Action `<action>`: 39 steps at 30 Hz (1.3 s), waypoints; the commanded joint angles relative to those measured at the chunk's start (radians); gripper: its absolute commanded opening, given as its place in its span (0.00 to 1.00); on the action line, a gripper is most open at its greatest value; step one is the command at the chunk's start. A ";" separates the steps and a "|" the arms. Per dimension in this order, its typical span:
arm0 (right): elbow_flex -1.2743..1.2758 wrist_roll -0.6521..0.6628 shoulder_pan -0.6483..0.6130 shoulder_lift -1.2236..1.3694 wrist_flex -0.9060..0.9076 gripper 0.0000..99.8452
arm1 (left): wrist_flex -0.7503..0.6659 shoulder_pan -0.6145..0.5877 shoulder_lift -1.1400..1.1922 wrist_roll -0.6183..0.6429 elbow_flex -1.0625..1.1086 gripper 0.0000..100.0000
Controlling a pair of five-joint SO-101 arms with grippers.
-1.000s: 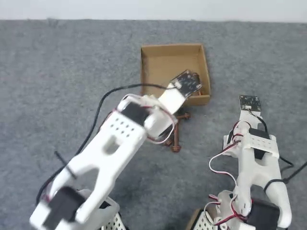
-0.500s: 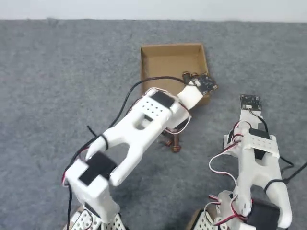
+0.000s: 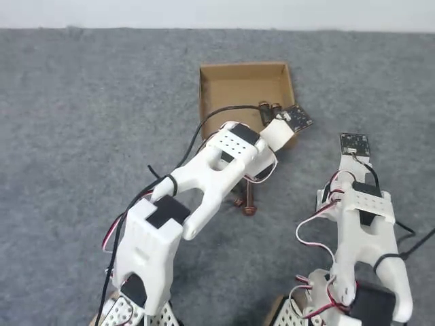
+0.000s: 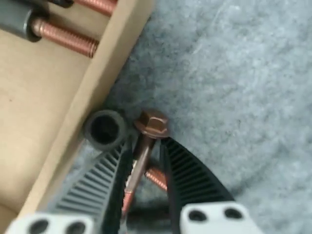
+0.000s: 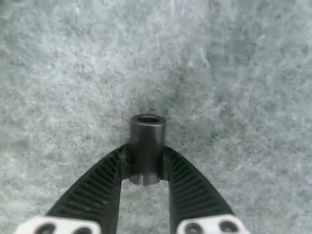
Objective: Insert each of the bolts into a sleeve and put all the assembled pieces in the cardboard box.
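While a bolt [image 4: 152,124] lies between the left gripper's part-open fingers just outside the cardboard box's [image 4: 105,63] near-right corner, a sleeve [image 5: 147,130] is pinched by the right gripper [image 5: 145,152], right of the box.

Box wall [image 4: 109,63] and loose sleeve [image 4: 104,127] crowding one side, open carpet [image 4: 243,73] opposite

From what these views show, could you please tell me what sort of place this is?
Probably a robotics test bench: two white robot arms at a grey carpeted table, with a cardboard box, bolt and sleeve.
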 commanded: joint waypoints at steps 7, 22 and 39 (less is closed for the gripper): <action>-0.005 0.015 0.008 -0.047 -0.015 0.01 | -0.012 0.038 -0.006 -0.002 -0.073 0.09; -0.005 0.015 0.008 -0.047 -0.016 0.01 | 0.025 0.138 -0.008 -0.002 -0.044 0.01; -0.005 0.015 0.008 -0.047 -0.018 0.01 | 0.196 0.124 -0.170 -0.002 -0.094 0.01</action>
